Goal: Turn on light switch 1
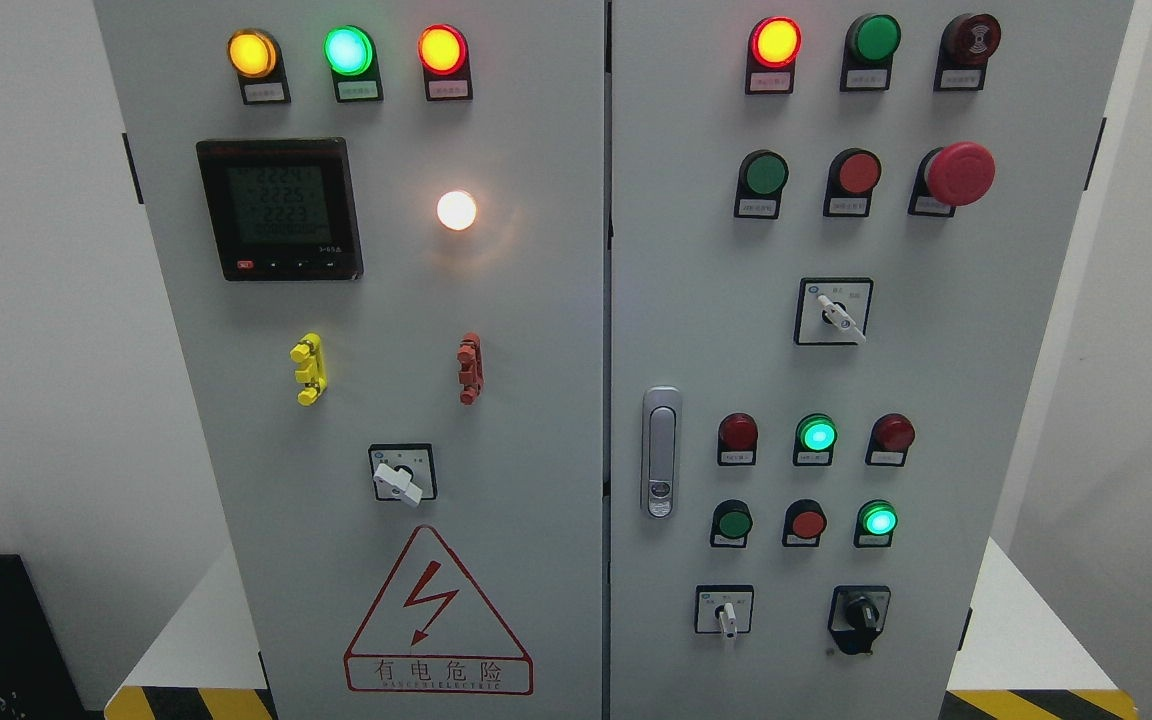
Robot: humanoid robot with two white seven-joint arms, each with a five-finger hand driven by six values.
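Cabinet (536,420) fills view; white lamp (456,210) lit above rotary switch (401,475).

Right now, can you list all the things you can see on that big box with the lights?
grey metal electrical cabinet: 1, two doors, fills the view
lit round lamps, left door top: 3, yellow, green, red
lit white round lamp: 1, left door, right of the meter
black digital meter: 1, left door
yellow plastic clip: 1, below the meter
red plastic clip: 1, right of the yellow one
white-handled rotary switches: 3, one left door, two right door
black rotary knob: 1, right door bottom
red mushroom stop button: 1, right door upper right
silver door handle: 1, right door's left edge
red triangle warning sign: 1, left door bottom
robot hands: none in view
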